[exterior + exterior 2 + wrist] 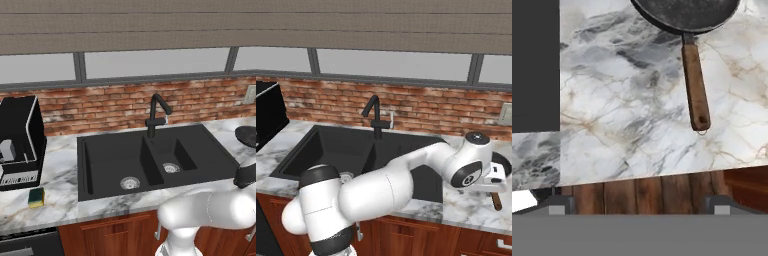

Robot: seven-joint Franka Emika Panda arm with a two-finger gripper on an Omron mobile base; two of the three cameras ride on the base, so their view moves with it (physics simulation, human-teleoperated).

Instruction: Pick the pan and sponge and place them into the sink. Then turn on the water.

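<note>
We see the pan (687, 12) at twelve o'clock on the tabletop (627, 110), its wooden handle toward our hand (637, 205), whose fingers seem wide apart.

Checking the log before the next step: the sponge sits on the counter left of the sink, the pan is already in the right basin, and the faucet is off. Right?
Not quite. The pan is not in the sink; the hand view shows it on the marble counter, wooden handle included. The sponge does sit left of the sink, and no water runs from the faucet.
</note>
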